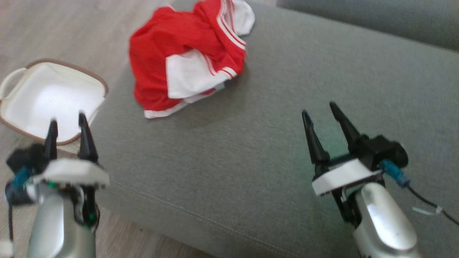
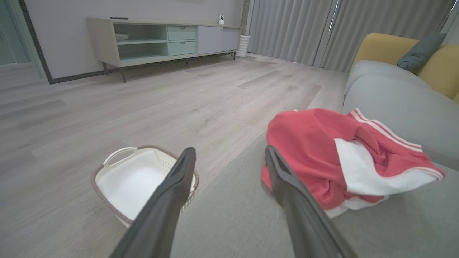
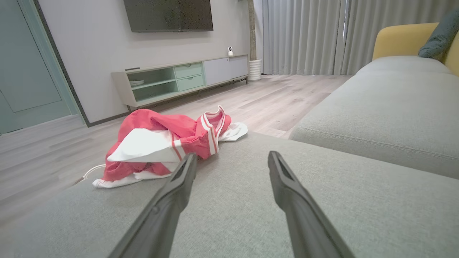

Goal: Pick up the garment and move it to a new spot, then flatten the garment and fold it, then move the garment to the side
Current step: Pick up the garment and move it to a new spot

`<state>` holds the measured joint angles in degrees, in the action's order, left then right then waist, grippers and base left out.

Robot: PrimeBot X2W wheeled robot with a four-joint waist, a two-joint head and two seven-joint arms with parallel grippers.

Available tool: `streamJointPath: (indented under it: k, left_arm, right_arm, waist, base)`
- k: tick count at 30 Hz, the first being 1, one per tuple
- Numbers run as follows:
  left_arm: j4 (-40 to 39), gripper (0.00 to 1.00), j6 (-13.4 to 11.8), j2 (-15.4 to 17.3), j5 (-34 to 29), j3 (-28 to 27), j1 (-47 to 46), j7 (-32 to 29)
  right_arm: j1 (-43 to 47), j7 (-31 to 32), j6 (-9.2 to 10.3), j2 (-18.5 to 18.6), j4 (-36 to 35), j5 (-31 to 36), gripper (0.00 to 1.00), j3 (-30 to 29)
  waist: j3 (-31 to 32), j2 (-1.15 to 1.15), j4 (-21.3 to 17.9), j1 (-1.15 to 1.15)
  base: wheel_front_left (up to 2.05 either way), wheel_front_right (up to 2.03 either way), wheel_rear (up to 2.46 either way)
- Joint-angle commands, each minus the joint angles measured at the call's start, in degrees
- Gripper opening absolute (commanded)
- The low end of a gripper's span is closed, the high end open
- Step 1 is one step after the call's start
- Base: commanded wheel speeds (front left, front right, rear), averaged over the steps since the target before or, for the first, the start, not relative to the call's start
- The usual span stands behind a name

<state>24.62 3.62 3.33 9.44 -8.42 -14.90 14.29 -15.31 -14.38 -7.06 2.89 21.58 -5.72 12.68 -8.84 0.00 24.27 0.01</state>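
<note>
- At 11 o'clock in the head view, at the floor-side edge of the grey sofa seat [image 1: 287,107]: the garment [image 1: 186,57], red with white panels and striped trim, crumpled in a heap.
- Left gripper [image 1: 67,120], 8 o'clock in the head view: fingers spread wide and released, nothing between them. It is blurred and sits near the seat's corner, tips up toward the basket.
- Right gripper [image 1: 319,107], 4 o'clock: fingers spread wide, grasping nothing, over bare seat. It is well apart from the garment, which lies at its 10 o'clock.
- White basket [image 1: 50,96] with a brown rim at 9 o'clock, on the wooden floor [image 1: 71,28], just beside the seat.
- Left wrist view: garment at 3 o'clock, partly behind the right-hand finger; basket at 8 o'clock, partly behind the other finger.
- Right wrist view: garment at 10 o'clock, past the left-hand fingertip.
- Far side of the room: low cabinet [image 2: 161,39] with pale green shelves, grey curtains [image 2: 287,28].
</note>
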Motion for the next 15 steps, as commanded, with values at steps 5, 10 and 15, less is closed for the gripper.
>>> streamJointPath:
  k: [5, 10, 15]
  left_arm:
    - [2.68, 1.0, 2.08, 2.58, 0.26, -1.94, -10.93, 0.71]
    - [9.23, 1.0, 3.46, 5.52, 0.51, 0.59, -20.51, 0.71]
    - [16.68, 1.0, 3.79, 8.31, 1.94, 2.68, -28.53, 0.71]
  right_arm:
    - [-3.98, -0.62, -0.43, 1.62, -3.76, -0.15, 1.0, 2.41]
    - [-5.75, -0.62, -0.43, 3.27, -5.26, -0.6, 1.0, 3.71]
    - [-6.96, -0.62, -0.43, 3.85, -5.86, -1.05, 1.0, 4.34]
  waist:
    - [-7.23, 0.0, -5.7, -0.01]
    - [-11.23, 0.0, -8.41, -0.01]
    - [-14.32, 0.0, -10.73, -0.01]
  base:
    - [0.0, 0.0, 0.0]
    - [0.0, 0.0, 0.0]
    - [0.0, 0.0, 0.0]
